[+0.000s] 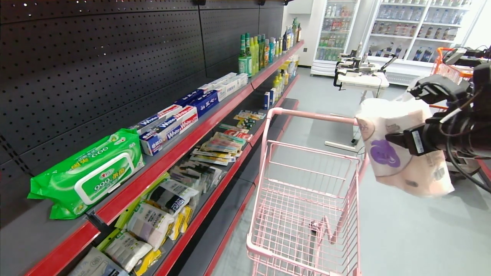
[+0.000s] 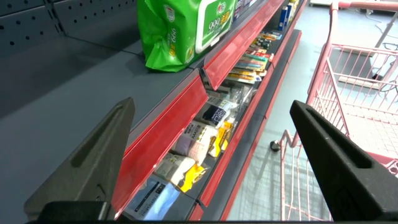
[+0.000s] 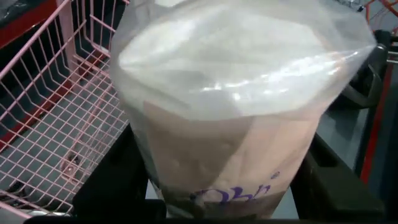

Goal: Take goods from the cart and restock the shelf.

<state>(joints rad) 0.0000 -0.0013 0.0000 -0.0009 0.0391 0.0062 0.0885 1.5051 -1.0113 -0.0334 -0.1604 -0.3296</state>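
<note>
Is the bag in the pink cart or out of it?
Out. The right pincer holds the bag in the air beside the cart.

- The pack of paper rolls (image 1: 399, 153) is a soft, bulky bundle in clear plastic wrap. It is white to pale pink with a purple print on its side. It hangs tilted in the air, clamped in the right hand (image 1: 406, 140), beside the cart's right rim and above the floor.
- The cart (image 1: 268, 161) is a pink wire shopping trolley with a pink handle bar. It stands upright in the aisle just beside the shelf.
- The shelf (image 1: 30, 234) is a long dark unit with a pegboard back and grey, red-edged boards in tiers. A bare grey stretch lies at the near end of its top board.
</note>
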